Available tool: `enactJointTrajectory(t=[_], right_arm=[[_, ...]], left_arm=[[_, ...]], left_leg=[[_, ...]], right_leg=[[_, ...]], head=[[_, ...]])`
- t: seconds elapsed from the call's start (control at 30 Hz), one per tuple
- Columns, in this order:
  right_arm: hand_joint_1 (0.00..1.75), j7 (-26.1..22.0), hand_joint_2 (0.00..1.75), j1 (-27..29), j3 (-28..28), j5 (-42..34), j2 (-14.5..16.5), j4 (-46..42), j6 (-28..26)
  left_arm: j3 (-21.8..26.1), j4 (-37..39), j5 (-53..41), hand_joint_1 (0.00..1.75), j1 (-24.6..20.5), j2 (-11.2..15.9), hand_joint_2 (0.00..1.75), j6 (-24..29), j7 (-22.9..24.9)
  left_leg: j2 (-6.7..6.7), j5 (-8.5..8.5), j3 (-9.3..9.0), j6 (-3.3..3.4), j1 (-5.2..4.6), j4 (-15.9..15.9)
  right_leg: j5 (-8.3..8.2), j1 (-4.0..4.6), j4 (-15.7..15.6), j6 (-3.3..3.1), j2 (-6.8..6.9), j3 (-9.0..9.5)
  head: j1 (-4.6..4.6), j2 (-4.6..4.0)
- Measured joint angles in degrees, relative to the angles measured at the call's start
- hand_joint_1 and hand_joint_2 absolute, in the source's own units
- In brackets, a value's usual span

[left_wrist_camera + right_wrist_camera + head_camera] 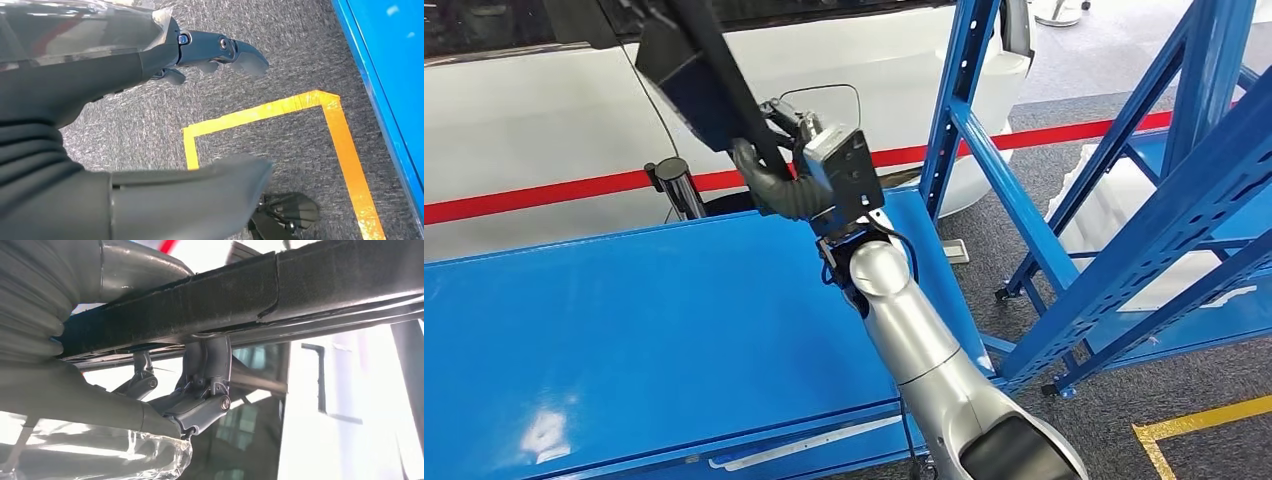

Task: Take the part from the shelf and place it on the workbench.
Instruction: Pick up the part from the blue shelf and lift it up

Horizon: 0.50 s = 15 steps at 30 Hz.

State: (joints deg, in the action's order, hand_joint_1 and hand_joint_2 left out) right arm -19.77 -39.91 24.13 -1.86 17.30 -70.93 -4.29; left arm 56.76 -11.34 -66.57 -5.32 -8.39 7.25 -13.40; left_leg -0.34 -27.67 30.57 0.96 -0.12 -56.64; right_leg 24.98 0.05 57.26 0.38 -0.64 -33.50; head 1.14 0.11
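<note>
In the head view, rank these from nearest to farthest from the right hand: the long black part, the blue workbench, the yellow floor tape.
1. The long black part: gripped in the right hand, running up and to the left.
2. The blue workbench: just below the hand.
3. The yellow floor tape: on the carpet at lower right, past the blue shelf frame.

Black part (699, 75), blue workbench (624, 340), blue shelf (1184, 190), yellow floor tape (345, 145), grey carpet (280, 65).

part (694, 75): long black strip | tilted | above blue workbench (624, 330)
</note>
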Motion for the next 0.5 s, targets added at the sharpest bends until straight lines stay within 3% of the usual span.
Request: enactJointTrajectory(t=[0.5], right_arm=[[1.75,0.2,1.75,7.3,-2.1,-0.6,-3.8,-14.0,-2.0]], left_arm=[[1.1,0.0,1.2,0.0,0.1,-0.4,1.75,4.9,-1.8]], left_leg=[[0.02,-0.01,0.01,0.01,-0.02,0.0]], right_leg=[[0.0,-0.01,0.0,0.0,-0.01,-0.02]], head=[[-0.01,0.0]])
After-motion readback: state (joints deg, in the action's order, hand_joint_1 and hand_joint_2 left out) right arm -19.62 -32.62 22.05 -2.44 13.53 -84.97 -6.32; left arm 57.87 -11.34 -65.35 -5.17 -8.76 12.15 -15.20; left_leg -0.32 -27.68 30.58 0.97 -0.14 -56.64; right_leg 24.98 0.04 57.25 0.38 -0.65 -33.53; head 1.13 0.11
